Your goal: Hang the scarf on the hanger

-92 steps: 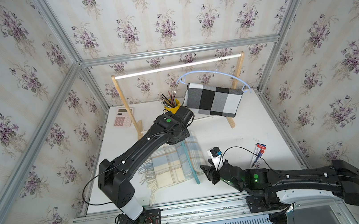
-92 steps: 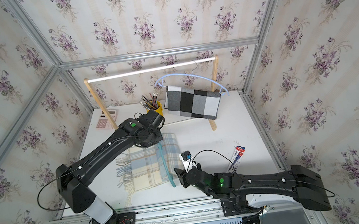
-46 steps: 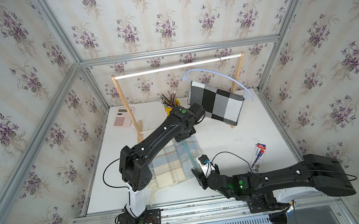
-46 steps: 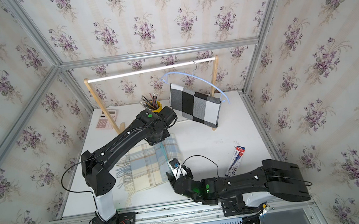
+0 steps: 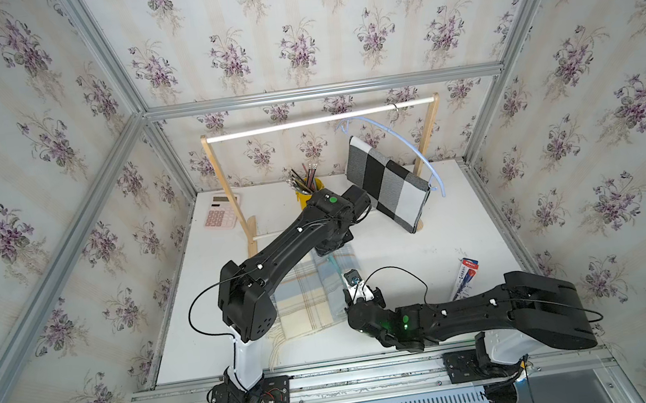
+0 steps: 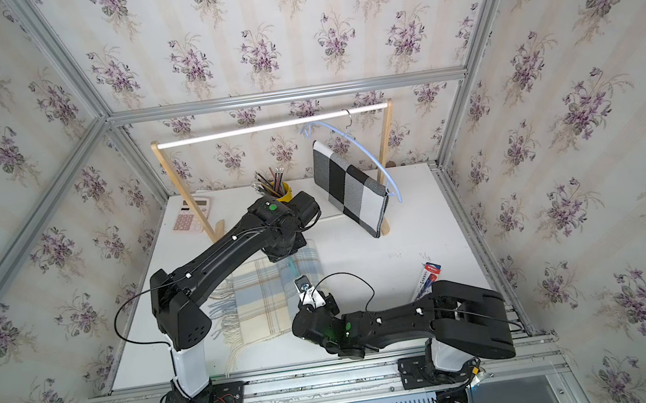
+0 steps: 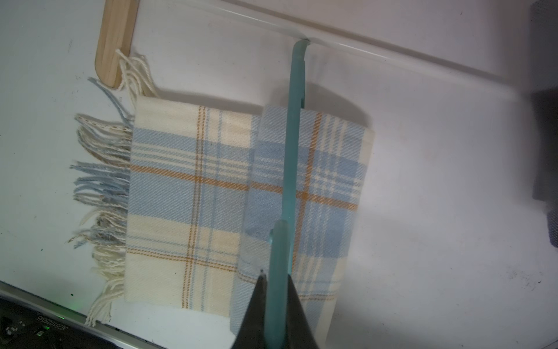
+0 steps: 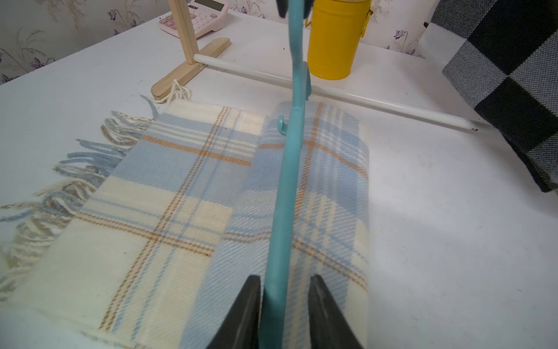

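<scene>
1. The left gripper (image 7: 276, 281) is clamped on one end of the teal hanger (image 8: 290, 181). The right gripper (image 8: 285, 278) is set astride the other end with a gap at one finger, so it is not yet clamped.
2. The scarf (image 8: 169, 211) is laid folded flat on the table (image 5: 423, 248) beneath the hanger, not draped over it. Whether the bar touches the cloth cannot be told.
3. Risk: if the right jaws are shut off-centre, the hanger may be twisted or levered out of the left grip.
4. Risk: the small hook (image 8: 281, 124) could catch the top fold and drag the scarf. The fringe (image 7: 99, 181) touches the rack foot (image 7: 114, 45) and may snag.
5. Edges: the low rod (image 8: 362, 102) runs just beyond the scarf. The far side is crowded by the yellow bucket (image 8: 332, 45) and the checked cloth (image 5: 388, 184).
6. Open room: bare table is found to the right of the scarf, up to the pen packet (image 5: 464, 277).
</scene>
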Robot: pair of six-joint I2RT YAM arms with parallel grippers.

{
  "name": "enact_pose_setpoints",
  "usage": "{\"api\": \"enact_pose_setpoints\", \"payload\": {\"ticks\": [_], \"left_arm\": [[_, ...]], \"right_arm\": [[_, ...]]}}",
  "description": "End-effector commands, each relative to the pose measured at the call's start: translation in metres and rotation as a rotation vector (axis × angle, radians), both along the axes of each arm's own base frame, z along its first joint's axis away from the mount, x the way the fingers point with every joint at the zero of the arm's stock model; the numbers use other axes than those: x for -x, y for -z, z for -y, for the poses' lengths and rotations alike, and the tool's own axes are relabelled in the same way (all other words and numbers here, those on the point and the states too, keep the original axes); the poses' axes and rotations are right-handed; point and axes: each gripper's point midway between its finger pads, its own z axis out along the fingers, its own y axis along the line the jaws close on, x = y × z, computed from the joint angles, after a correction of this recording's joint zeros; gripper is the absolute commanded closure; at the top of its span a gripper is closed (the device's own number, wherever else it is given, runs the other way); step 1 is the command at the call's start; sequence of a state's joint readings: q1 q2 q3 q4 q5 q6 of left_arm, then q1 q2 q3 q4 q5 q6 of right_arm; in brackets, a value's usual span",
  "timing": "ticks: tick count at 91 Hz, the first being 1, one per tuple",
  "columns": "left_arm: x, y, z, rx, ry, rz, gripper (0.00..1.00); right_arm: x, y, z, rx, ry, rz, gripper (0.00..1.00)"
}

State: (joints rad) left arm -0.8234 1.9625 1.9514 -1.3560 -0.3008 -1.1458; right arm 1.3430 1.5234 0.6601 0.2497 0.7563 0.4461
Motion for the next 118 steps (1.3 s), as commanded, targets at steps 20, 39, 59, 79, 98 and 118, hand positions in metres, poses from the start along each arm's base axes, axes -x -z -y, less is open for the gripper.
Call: {"api": "enact_pose_setpoints", "payload": {"ticks": [20,39,59,79,98,118], "left_arm": [[0.002,0.002,0.004,0.000,0.010,-0.009,1.00],[0.007,-0.002,0.004,0.018,0.046,-0.018,1.00],[0.018,-0.020,-0.001,0.090,0.142,0.032,0.60],[0.041,-0.052,-0.028,0.143,0.248,0.133,0.04],[0.062,-0.027,-0.035,0.483,0.283,0.317,0.19],[0.047,0.032,-0.032,0.620,0.244,0.262,0.32]], "right_arm": [[-0.016,0.010,-0.004,0.030,0.026,-0.029,0.86],[-0.020,0.011,0.008,0.002,0.068,-0.064,1.00],[-0.022,0.010,0.019,-0.067,0.097,-0.104,1.00],[-0.024,0.009,0.024,-0.125,0.110,-0.142,1.00],[-0.027,0.007,0.031,-0.227,0.137,-0.196,1.00],[-0.027,0.007,0.033,-0.246,0.151,-0.210,1.00]]}}
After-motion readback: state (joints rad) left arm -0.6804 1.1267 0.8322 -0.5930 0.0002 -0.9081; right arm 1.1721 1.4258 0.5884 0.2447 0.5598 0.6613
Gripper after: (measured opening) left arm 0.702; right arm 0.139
